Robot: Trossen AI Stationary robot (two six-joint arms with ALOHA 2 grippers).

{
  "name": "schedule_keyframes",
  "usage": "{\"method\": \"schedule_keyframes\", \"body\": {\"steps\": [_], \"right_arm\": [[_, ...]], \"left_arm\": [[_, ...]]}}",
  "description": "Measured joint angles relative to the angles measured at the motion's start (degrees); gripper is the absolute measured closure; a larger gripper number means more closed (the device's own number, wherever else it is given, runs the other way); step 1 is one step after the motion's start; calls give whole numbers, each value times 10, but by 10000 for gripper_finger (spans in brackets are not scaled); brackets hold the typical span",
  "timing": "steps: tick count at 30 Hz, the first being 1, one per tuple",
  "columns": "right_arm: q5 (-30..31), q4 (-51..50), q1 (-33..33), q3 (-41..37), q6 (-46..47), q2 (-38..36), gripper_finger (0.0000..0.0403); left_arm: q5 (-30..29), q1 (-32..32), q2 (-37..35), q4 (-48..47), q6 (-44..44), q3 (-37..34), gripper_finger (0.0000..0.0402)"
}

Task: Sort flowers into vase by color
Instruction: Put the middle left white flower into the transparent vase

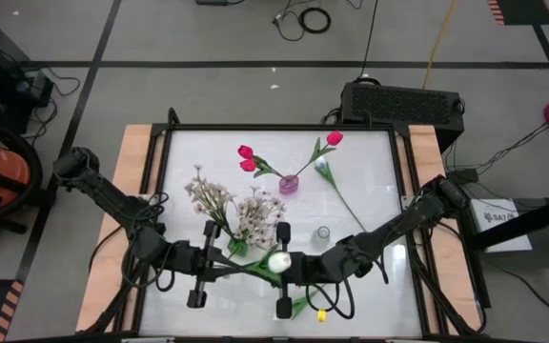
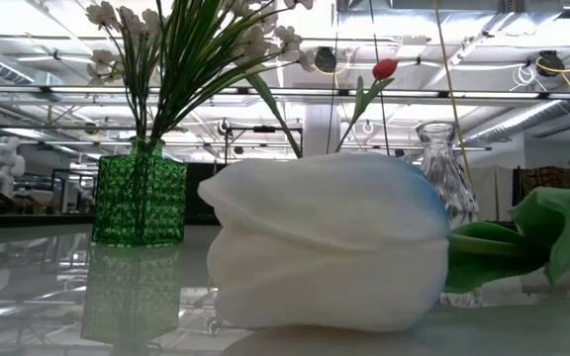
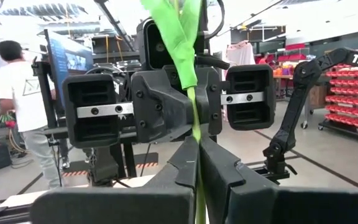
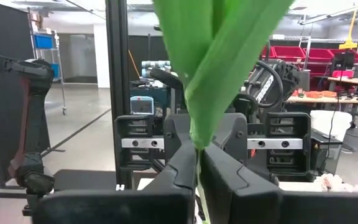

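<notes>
Both grippers, left gripper (image 3: 197, 163) and right gripper (image 4: 199, 163), pinch the white tulip's stem (image 3: 196, 124). Only the high view shows its bloom (image 1: 278, 260) lying between them, just beside the green vase (image 1: 237, 247) of cream blossoms (image 1: 255, 211).

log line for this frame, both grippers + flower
left gripper: shut on white tulip stem | right gripper: shut on same stem | handover high above the table

Grey floor (image 1: 208, 38) crossed by black tape lines and loose cables (image 1: 303, 19). Red bins (image 3: 347, 93) line shelves beyond; a person (image 3: 20, 106) stands nearby.
</notes>
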Motion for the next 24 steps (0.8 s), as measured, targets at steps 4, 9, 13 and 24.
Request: {"method": "schedule_keyframes", "body": {"steps": [4,9,13,24], "right_arm": [[0,-7,0,0,-5,-2,399],[-2,-61,4,0,-1,-27,401],[16,-110,16,0,0,-75,401],[98,-236,65,0,-8,-260,402]], "left_arm": [[0,0,0,-4,0,0,373],[-10,-11,-9,-4,0,0,296],[-84,-33,-29,-33,1,0,221],[-226,-73,-69,-116,0,0,160]]}}
